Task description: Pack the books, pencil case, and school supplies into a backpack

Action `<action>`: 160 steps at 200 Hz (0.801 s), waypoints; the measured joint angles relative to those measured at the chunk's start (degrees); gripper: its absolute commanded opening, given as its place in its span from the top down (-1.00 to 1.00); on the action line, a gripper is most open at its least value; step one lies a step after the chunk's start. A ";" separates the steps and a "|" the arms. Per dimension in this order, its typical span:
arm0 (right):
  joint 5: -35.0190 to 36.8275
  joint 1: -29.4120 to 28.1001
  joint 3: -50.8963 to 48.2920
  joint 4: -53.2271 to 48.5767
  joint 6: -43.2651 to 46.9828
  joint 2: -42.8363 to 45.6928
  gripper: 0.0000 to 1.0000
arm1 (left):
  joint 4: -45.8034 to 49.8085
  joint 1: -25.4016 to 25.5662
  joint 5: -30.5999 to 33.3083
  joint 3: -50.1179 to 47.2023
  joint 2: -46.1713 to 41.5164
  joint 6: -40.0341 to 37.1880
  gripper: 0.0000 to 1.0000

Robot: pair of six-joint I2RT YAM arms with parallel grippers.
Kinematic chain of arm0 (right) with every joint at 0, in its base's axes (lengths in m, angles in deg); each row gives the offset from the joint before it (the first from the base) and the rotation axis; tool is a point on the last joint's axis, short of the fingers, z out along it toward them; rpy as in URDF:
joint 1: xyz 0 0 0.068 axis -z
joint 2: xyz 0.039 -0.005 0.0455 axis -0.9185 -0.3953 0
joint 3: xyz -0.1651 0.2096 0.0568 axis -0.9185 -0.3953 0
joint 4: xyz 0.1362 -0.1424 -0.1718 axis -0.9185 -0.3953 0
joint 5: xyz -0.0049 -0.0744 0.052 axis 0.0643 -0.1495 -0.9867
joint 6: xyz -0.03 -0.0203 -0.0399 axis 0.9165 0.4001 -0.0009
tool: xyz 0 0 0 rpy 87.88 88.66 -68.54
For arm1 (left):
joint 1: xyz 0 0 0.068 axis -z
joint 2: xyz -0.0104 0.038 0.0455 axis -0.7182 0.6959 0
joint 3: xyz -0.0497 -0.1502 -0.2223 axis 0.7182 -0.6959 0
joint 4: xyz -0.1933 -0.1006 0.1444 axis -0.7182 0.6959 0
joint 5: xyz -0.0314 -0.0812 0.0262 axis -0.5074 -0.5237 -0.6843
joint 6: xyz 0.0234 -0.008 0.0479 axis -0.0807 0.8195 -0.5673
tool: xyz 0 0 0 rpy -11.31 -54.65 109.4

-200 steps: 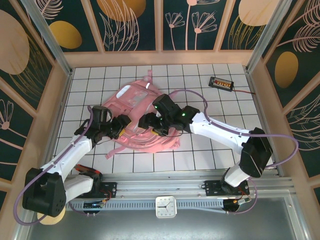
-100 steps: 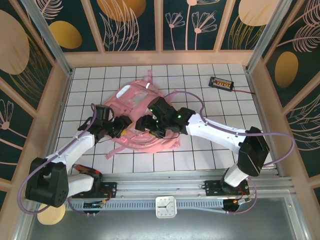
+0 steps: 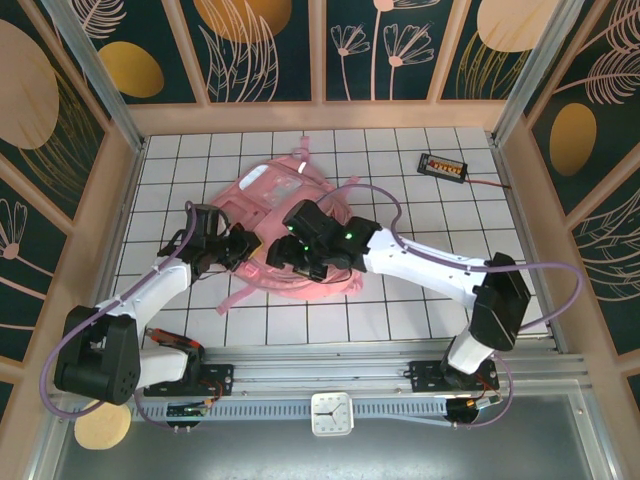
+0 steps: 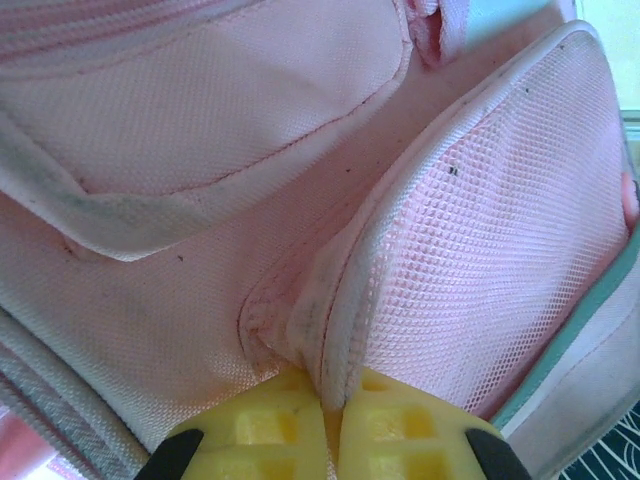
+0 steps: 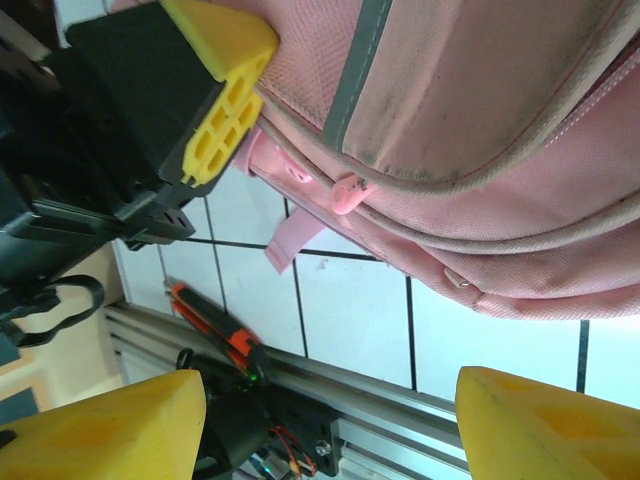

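Observation:
The pink backpack (image 3: 290,200) lies flat in the middle of the table. My left gripper (image 3: 246,250) is at its left side, and in the left wrist view this gripper (image 4: 335,405) is shut on the pale bound edge of the backpack's (image 4: 200,130) mesh side pocket (image 4: 490,230). My right gripper (image 3: 290,256) hovers over the backpack's near edge. In the right wrist view it (image 5: 325,430) stands open with nothing between its yellow fingertips (image 5: 100,430), and the backpack (image 5: 480,110) is above them. The books, pencil case and school supplies are out of view.
A small black device (image 3: 443,166) with orange dots and a wire lies at the back right. An orange-and-black tool (image 5: 212,330) rests beside the near metal rail (image 3: 330,372). Wooden walls close in the tiled table on three sides.
My left gripper has closed on the backpack's pocket edge. The right arm has shifted left over the bag, and the whole backpack has slid a little to the right and back.

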 measured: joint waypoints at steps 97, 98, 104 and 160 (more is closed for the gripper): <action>8.94 -2.40 5.53 -5.90 -3.48 -11.04 -0.23 | -4.13 0.79 -1.14 -3.17 -4.15 5.27 1.00; 8.96 -2.40 5.55 -5.95 -3.52 -11.08 -0.22 | -4.13 0.83 -1.14 -3.17 -4.20 5.35 1.00; 9.25 -2.45 5.90 -6.27 -3.87 -11.34 -0.23 | -4.26 0.85 -1.18 -3.17 -4.31 5.60 1.00; 14.93 -2.75 10.51 -8.55 -5.16 -13.16 -0.12 | -4.68 2.08 -1.16 -3.17 -4.85 7.23 1.00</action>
